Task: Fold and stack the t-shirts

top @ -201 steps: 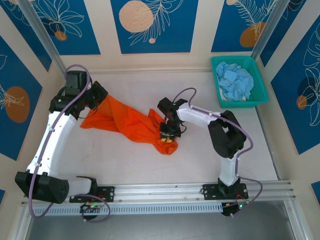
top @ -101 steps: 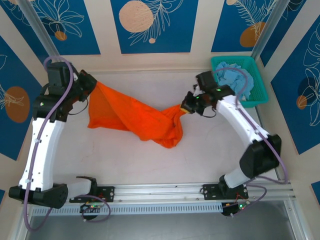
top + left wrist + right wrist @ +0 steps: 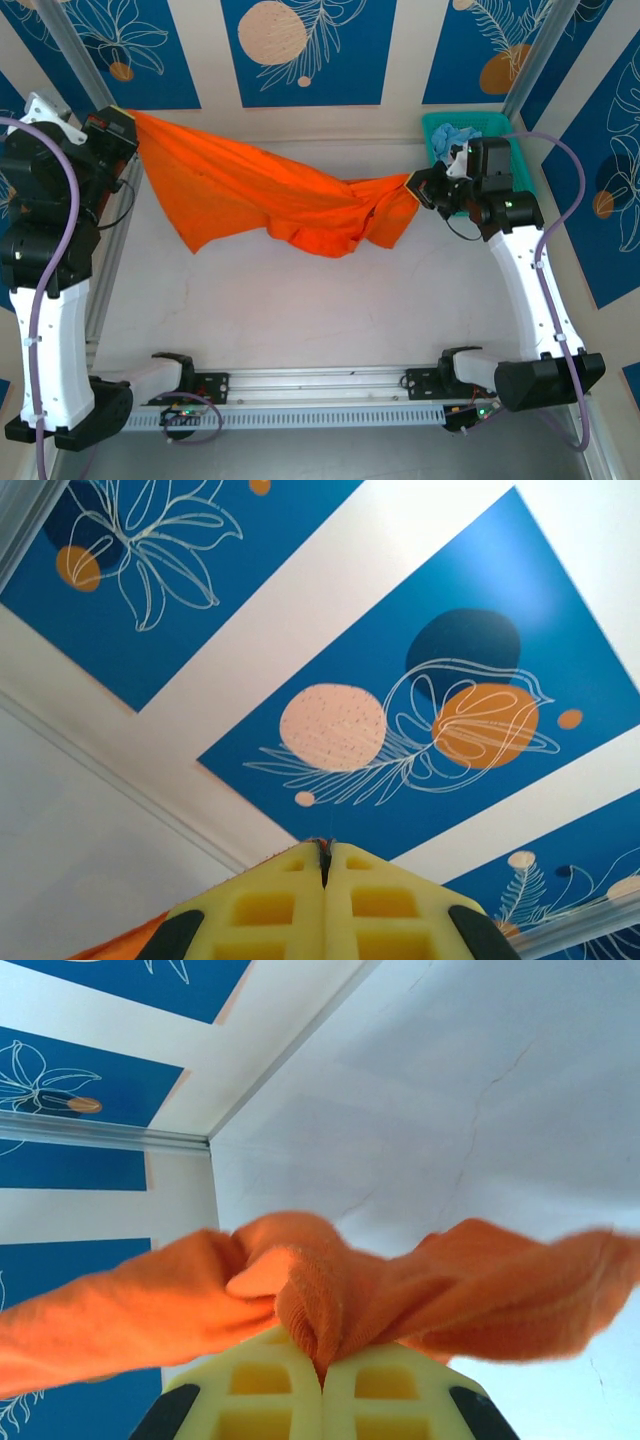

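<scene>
Spreading step, probably: left claw (image 3: 132,128) and right claw (image 3: 412,188) clamp bright orange cloth t-shirt (image 3: 270,195) aloft. Next likely needs laying it flat.

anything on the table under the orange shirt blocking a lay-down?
Nothing visible. The bright orange cloth t-shirt hangs stretched between the left gripper and right gripper, over bare white table. The teal plastic mesh basket sits in the far right corner, behind the right gripper.

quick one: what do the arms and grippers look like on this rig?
Both alike: left arm and right arm have white links, black joint housings and a loose lilac cable alongside. Left gripper and right gripper have yellow fingers with rectangular recesses and black corners.
</scene>
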Controlling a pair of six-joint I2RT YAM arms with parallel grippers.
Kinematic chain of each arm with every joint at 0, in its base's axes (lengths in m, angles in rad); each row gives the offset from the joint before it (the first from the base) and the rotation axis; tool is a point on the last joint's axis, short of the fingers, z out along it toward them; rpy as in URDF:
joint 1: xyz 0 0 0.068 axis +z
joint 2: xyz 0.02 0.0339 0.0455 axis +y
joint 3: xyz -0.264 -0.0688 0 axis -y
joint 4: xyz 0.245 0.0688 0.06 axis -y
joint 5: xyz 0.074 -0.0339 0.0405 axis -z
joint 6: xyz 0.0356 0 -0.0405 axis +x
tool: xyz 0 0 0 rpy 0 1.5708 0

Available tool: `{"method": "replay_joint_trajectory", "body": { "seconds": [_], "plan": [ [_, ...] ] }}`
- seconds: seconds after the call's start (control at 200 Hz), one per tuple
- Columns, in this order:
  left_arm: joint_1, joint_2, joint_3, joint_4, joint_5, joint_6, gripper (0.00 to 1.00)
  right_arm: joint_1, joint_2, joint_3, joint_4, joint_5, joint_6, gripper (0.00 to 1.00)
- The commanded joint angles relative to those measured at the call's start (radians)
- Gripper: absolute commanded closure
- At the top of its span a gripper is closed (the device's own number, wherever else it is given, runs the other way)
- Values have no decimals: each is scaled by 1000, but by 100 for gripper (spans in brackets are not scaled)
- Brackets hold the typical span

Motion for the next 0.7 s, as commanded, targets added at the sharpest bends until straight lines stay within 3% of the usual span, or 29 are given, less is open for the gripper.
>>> {"method": "replay_joint_trajectory", "body": {
  "seconds": [0.0, 0.2, 0.33, 0.41, 0.52, 0.605, 0.695],
  "plan": [
    [-6, 22, 4, -9, -27, -9, 100, -8, -27, -33, -46, 22, -2, 100],
    [-4, 32, -121, -53, 13, -46, 100, -30, -46, -130, -42, 47, 22, 100],
    [8, 112, -124, -50, 103, -33, 100, -37, 41, -79, -33, 42, 15, 100],
    [11, 214, -18, -52, 184, -4, 100, -46, 133, 55, -71, 34, -9, 100],
    [11, 368, 250, -79, 285, 52, 100, -59, 232, 270, -118, 19, -30, 100],
    [11, 419, 402, -93, 285, 77, 100, -71, 271, 417, -120, 6, -41, 100],
    [11, 378, 397, -48, 265, 100, 100, -89, 282, 508, -111, -29, -42, 100]
  ]
}}
